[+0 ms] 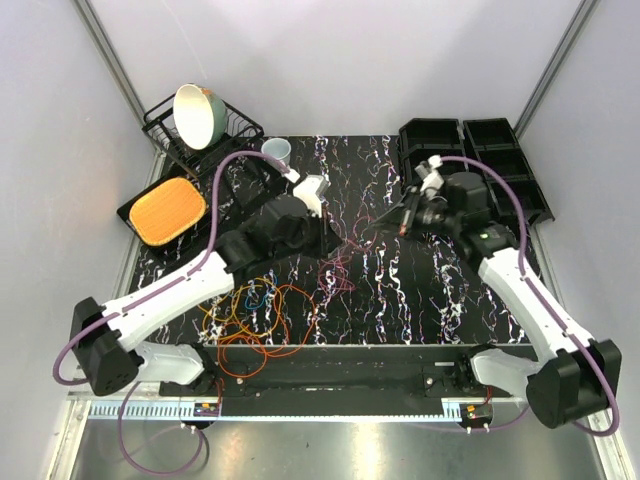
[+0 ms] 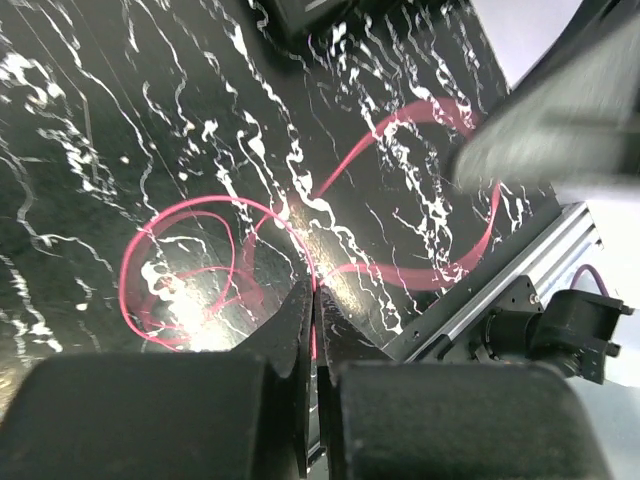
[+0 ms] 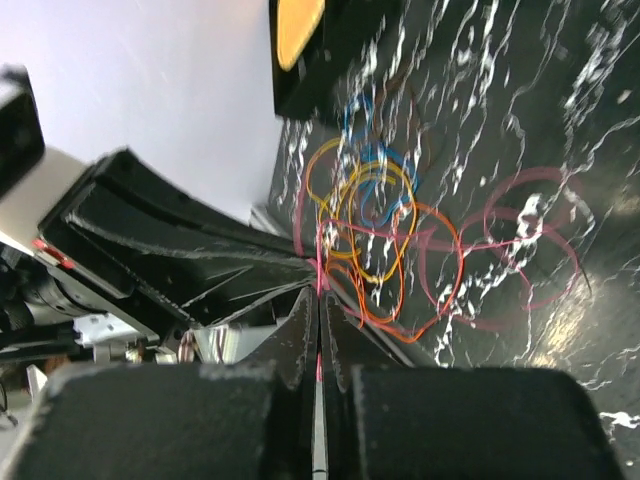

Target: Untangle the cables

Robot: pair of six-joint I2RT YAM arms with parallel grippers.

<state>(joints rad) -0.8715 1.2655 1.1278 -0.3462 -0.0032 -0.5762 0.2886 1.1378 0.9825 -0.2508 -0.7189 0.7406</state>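
On the black marbled table [image 1: 430, 290] the cables [image 1: 262, 318] lie in a loose heap of orange, yellow and blue loops near the front edge. A pink cable [image 2: 345, 165] crosses this heap. The left gripper [image 2: 313, 292] and the right gripper [image 3: 320, 296] are both closed on it. A quick pull apart may tighten its loops into a knot, or drag the heap off.

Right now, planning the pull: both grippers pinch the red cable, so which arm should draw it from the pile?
Probably right. The right gripper is shut on the red cable on the side away from the pile, which lies by the left arm's base; the left gripper can anchor.
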